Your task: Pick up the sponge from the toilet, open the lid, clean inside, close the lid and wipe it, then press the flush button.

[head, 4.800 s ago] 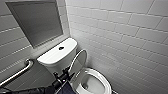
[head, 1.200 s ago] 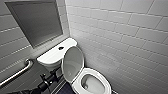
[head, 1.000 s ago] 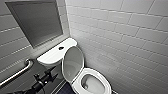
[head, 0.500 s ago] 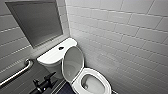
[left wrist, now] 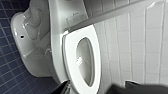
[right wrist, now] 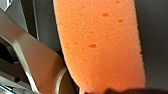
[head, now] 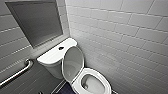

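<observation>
Here, the sponge (right wrist: 100, 47) — orange, porous, pitted, round-edged — sits clamped in the right end effector (right wrist: 100, 86).

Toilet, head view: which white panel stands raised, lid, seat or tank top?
The lid, tilted upright; the seat and tank top lie flat.

there was one toilet (head: 99, 78), with one lid (head: 73, 62) and one flush button (head: 61, 48). one sponge (right wrist: 100, 42) was counted, along with one grab bar (head: 17, 73) and one dark wall panel (head: 35, 22).
</observation>
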Robot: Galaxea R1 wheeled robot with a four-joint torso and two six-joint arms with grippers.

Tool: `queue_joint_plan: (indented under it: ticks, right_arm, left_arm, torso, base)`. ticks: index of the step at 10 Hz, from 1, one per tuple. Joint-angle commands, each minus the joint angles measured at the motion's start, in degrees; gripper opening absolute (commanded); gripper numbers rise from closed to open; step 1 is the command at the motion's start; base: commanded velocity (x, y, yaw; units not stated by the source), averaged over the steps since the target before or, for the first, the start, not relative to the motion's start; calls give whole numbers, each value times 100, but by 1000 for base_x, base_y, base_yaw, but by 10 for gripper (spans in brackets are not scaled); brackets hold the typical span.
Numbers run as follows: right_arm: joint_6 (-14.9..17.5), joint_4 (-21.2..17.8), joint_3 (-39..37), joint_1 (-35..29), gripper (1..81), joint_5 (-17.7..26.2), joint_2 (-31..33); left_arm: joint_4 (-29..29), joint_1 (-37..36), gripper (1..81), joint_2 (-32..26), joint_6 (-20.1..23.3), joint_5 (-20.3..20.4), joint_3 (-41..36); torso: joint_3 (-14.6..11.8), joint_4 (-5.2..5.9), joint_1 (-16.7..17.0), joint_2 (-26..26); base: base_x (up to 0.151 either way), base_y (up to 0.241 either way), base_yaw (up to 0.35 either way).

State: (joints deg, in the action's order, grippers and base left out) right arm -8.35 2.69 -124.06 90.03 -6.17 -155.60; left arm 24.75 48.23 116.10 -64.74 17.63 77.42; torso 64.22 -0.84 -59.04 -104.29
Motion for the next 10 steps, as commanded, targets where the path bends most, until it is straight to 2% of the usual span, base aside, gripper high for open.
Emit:
queue_joint_plan:
  ticks: [1,2,4,7,8,10]
  right_arm:
    - [44,82,575,-147,10,283,439]
    - [44,126,718,-191,10,283,527]
    - [35,135,736,-200,10,292,510]
    - [35,126,735,-217,10,283,536]
    - [35,126,735,-235,10,283,536]
    - [35,117,727,-296,10,283,536]
  left_arm:
    - [2169,444,811,-9,23,-1188,-9]
    - [2664,701,811,115,23,-1463,80]
    - [3369,1044,811,256,24,-1587,168]
    - [3510,1334,811,432,76,-1596,300]
    - [3625,1396,811,502,67,-1605,387]
    - [3782,1580,811,633,76,-1735,519]
  torso:
    - [0,0,0,0]
    - [-2,0,0,0]
    - [-2,0,0,-2]
    - [-4,0,0,-2]
    - [-4,0,369,571]
    - [-4,0,421,647]
  base:
    - [0,0,0]
    - [0,0,0]
    - [0,0,0]
    - [0,0,0]
    - [0,0,0]
    - [0,0,0]
